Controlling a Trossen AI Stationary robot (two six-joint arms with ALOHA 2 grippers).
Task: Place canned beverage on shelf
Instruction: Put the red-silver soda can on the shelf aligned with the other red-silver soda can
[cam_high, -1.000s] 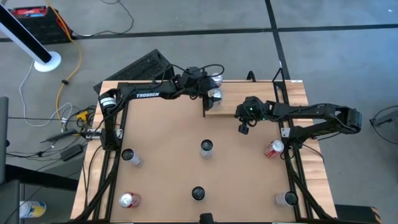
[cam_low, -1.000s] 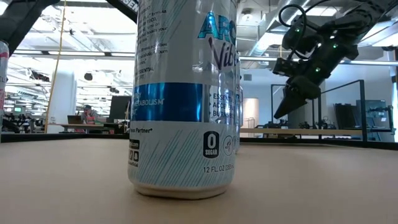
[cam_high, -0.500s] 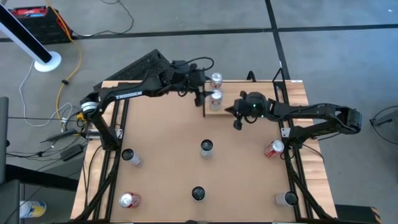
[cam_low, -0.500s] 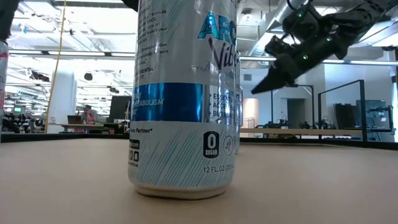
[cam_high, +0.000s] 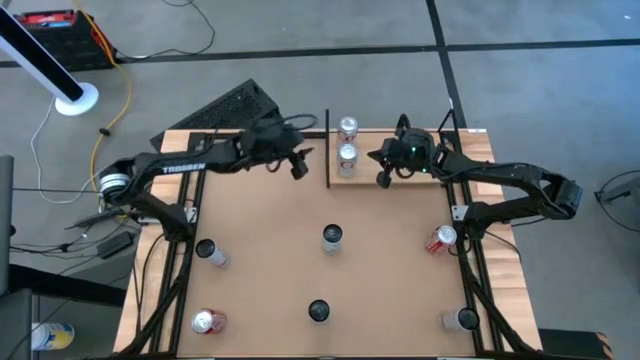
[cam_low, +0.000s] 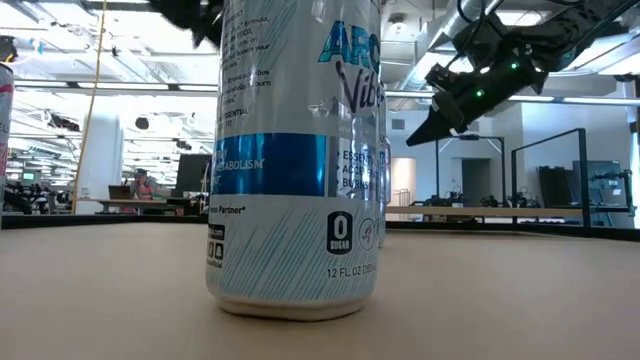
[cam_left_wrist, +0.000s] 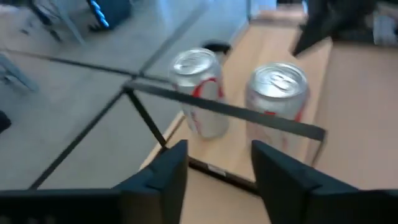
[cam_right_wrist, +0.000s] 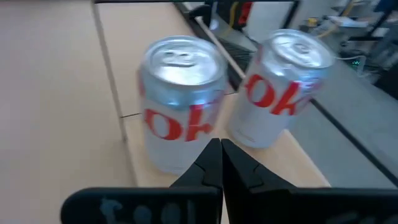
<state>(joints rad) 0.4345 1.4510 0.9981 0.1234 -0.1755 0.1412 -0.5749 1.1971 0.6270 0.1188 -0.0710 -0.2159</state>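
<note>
The shelf (cam_high: 358, 172), a small light-wood plank with black rods, stands at the table's far edge. Two silver cans with red lettering stand upright on it, one (cam_high: 347, 155) nearer, one (cam_high: 347, 127) behind it. My left gripper (cam_high: 298, 168) hangs left of the shelf, open and holding nothing; its wrist view shows both cans (cam_left_wrist: 277, 99) (cam_left_wrist: 202, 93) past a black rod. My right gripper (cam_high: 382, 181) hovers right of the cans, shut and holding nothing, pointing at them (cam_right_wrist: 180, 99) (cam_right_wrist: 283, 81). It also shows raised in the low view (cam_low: 415, 138).
Several more cans are spread over the table: one upright in the middle (cam_high: 332, 236), one near the front (cam_high: 318, 311) that fills the low view (cam_low: 295, 160), red ones at the front left (cam_high: 208, 321) and at the right (cam_high: 440, 238).
My left gripper has drawn back from the nearer can on the shelf toward the table's left edge; the can stays standing there. My right gripper has risen, moved toward the far edge beside the shelf, and tipped up a little, still pointing slantwise down.
</note>
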